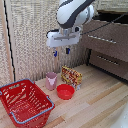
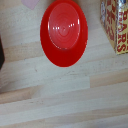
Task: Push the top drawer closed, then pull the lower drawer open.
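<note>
Light wooden plank tabletop (image 1: 100,102) under everything, beige woven-panel wall behind, brown wooden cabinet (image 1: 107,42) as landmark at the exterior view's right. Top drawer (image 1: 106,36), flat grey-brown front with slim silver bar handle (image 1: 101,39), sits slightly out of the cabinet with a dark gap above it; lower drawer (image 1: 109,62), same front and bar handle, looks shut just below. Both judged rigid wood, moderately heavy on slides: push flat on the top front, hook the lower bar mid-span, metal may be slippery. White Panda gripper (image 1: 61,51) hangs away from the cabinet front over the table, blue-tipped fingers apart, holding nothing. Below it: red plastic bowl (image 2: 64,32), pink cup (image 1: 51,80), yellow-red snack box (image 1: 71,76); red wire basket (image 1: 25,102) farthest from the cabinet.
</note>
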